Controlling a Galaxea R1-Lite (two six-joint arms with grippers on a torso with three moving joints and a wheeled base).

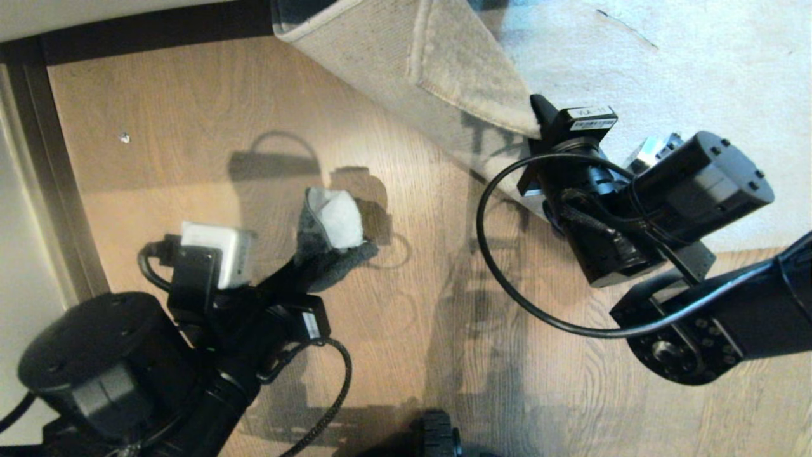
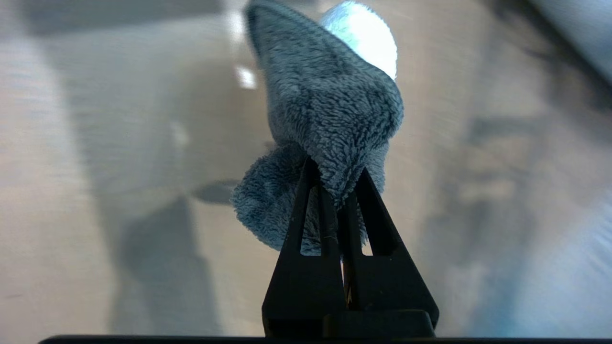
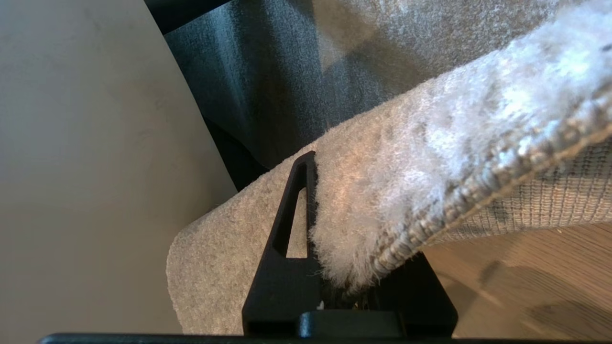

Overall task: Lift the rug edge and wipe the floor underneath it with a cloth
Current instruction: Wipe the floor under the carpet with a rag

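Over the brown wooden floor, my left gripper is shut on the cloth, a folded grey cloth with a white fuzzy inner face. In the left wrist view the cloth sticks out beyond the gripper, clear of the floor. My right gripper is shut on the rug edge and holds its corner up, folded back so the woven underside shows. In the right wrist view the gripper pinches the pile and bound rim of the rug edge, which hides one finger.
The rest of the pale rug lies flat at the upper right. A dark skirting strip runs along the top left, with a pale wall on the left. A small white speck lies on the floor. My base wheel shows at the bottom.
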